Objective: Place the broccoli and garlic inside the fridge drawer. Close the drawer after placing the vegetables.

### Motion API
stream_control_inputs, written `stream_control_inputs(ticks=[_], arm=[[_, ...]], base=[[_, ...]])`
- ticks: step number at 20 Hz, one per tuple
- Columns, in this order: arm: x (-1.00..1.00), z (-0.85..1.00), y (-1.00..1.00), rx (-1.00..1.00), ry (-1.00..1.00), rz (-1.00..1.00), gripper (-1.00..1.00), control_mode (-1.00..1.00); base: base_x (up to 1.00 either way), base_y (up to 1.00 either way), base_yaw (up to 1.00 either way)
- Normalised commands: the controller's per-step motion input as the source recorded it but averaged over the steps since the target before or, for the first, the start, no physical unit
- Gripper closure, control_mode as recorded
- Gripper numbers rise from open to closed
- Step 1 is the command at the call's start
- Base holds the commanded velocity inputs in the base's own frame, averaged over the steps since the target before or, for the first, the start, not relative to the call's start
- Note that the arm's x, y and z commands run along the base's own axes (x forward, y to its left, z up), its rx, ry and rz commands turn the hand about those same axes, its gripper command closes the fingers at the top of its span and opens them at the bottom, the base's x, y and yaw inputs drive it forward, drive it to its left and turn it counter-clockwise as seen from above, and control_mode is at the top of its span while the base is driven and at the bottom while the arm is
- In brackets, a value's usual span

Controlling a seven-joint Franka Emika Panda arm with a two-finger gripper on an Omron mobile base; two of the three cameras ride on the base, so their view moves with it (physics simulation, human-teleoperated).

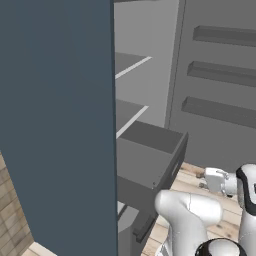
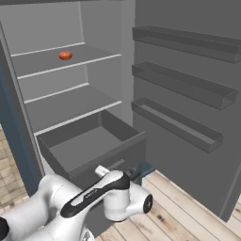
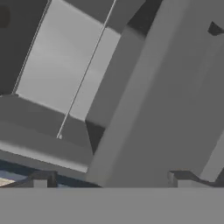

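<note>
Grey panels make up the whole fridge interior; the fridge drawer [image 2: 89, 146] stands pulled out below the lowest flat shelf, a wide dark box seen open from above in the right base view, its inside bare as far as the pictures show; in the left base view the same drawer [image 1: 150, 160] juts out past the edge of the blue-grey fridge side wall, its front panel facing the arm and a dark slot grip in the front; the white arm [image 2: 94, 197] bends just in front of the drawer's front panel, over the pale wooden floor [image 2: 179, 212]; the hand view looks along the gripper [image 3: 109, 181] at the grey drawer and shelf edges, and its two dark finger tips [image 3: 41, 179] stand far apart at the bottom of that view, so the jaws are wide open and hold nothing; a small round orange-red thing [image 2: 65, 55] lies alone on an upper shelf [image 2: 70, 61], well apart from the drawer; three long grey door racks [image 2: 183, 80] run along the inside of the right-hand door; neither broccoli nor garlic can be made out anywhere.
</note>
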Motion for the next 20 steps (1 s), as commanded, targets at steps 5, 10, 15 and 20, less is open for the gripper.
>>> stream_control_inputs(ticks=[5,10,15,20], arm=[[0.57,-0.21,0.0,0.17,0.1,-0.27,-1.0,-1.0],[0.5,-0.38,0.0,0.12,0.12,-0.2,-1.0,-1.0],[0.54,-0.34,0.04,0.12,0.04,-0.12,-1.0,-1.0],[0.42,-0.04,0.47,0.05,0.0,-0.06,-1.0,-1.0]], base=[[0.0,0.0,0.0],[0.0,0.0,0.0],[0.0,0.0,0.0],[0.0,0.0,0.0]])
